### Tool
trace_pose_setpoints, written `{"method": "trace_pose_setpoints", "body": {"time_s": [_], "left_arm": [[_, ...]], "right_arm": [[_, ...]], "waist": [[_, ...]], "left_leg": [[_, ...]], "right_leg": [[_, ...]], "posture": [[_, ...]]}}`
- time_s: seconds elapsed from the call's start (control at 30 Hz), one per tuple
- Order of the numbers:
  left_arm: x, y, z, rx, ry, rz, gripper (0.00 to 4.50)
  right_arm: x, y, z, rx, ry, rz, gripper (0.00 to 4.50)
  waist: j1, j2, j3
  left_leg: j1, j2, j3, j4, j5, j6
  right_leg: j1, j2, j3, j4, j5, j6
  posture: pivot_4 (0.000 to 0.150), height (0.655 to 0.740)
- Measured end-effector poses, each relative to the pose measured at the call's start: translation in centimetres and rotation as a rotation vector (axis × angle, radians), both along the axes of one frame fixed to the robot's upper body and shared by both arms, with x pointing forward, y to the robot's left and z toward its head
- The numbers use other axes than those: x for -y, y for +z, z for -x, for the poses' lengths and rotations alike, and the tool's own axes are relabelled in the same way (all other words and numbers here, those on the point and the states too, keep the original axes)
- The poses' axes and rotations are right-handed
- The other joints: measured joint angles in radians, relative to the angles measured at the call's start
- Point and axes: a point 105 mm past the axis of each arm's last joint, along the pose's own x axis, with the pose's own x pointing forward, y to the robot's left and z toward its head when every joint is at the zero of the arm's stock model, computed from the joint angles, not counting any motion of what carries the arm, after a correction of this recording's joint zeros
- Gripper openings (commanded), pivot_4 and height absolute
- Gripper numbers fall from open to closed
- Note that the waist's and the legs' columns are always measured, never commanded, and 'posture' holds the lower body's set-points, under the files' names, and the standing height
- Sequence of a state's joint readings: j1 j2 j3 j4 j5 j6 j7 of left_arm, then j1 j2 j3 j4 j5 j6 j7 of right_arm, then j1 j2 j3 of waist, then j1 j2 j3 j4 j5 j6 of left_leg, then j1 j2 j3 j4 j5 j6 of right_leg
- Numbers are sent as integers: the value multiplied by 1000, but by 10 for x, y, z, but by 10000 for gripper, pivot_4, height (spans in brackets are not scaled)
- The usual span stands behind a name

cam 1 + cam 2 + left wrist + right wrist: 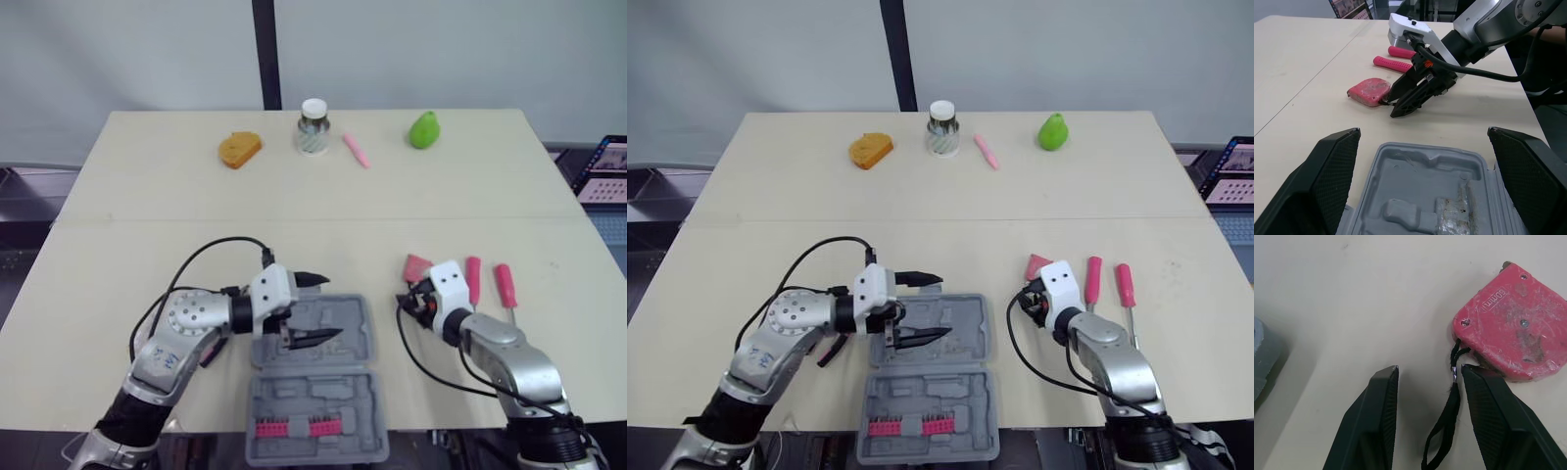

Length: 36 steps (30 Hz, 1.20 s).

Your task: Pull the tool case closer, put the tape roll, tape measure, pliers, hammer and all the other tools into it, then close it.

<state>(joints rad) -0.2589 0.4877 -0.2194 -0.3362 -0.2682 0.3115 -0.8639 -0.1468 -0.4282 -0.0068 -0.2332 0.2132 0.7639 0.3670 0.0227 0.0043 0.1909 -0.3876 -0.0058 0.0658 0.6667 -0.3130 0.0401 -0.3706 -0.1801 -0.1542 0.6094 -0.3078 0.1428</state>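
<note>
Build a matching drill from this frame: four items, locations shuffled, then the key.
Items
1. tool case
2. tape measure
3. white-lidded jar
4. pink-handled tools

Places
A. upright on the far side of the table
B. lying open below the left end effector
C. side by side, to the right of the right end effector
D. at the right end effector's fingertips, with its strap lying between the fingers

Pairs: 1-B, 2-D, 3-A, 4-C
</note>
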Motion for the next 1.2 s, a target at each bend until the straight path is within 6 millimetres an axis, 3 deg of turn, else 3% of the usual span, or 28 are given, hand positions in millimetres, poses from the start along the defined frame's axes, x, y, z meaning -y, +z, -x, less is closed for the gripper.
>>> {"method": "trace_pose_setpoints", "body": {"time_s": [0.23,0.33,0.4,0.43,0.73,1.2], "left_arm": [[-1,-3,-2,-7,6,-2,45000],[-1,-6,-3,-16,12,-8,45000],[-1,-6,-3,-10,9,-9,45000],[-1,-6,-3,-7,8,-9,45000],[-2,-7,-1,-3,-5,-17,45000],[-23,-34,21,-58,-105,-160,45000]], "right_arm": [[0,-3,0,-8,-8,-4,21851],[1,-3,-1,-5,-14,0,13079],[1,-3,-2,-4,-19,0,2727],[1,-3,-2,-3,-20,-3,327],[5,-3,6,-36,-48,-71,327],[0,-21,93,-227,40,-131,327]], "waist": [[0,0,0],[0,0,0],[0,0,0],[0,0,0],[0,0,0],[3,0,0]], "left_leg": [[0,0,0,0,0,0],[0,0,0,0,0,0],[0,0,0,0,0,0],[0,0,0,0,0,0],[0,0,0,0,0,0],[0,0,0,0,0,0]], "right_leg": [[0,0,0,0,0,0],[0,0,0,0,0,0],[0,0,0,0,0,0],[0,0,0,0,0,0],[0,0,0,0,0,0],[0,0,0,0,0,0]], "posture": [[1500,7400],[1500,7400],[1500,7400],[1500,7400],[1500,7400],[1500,7400]]}}
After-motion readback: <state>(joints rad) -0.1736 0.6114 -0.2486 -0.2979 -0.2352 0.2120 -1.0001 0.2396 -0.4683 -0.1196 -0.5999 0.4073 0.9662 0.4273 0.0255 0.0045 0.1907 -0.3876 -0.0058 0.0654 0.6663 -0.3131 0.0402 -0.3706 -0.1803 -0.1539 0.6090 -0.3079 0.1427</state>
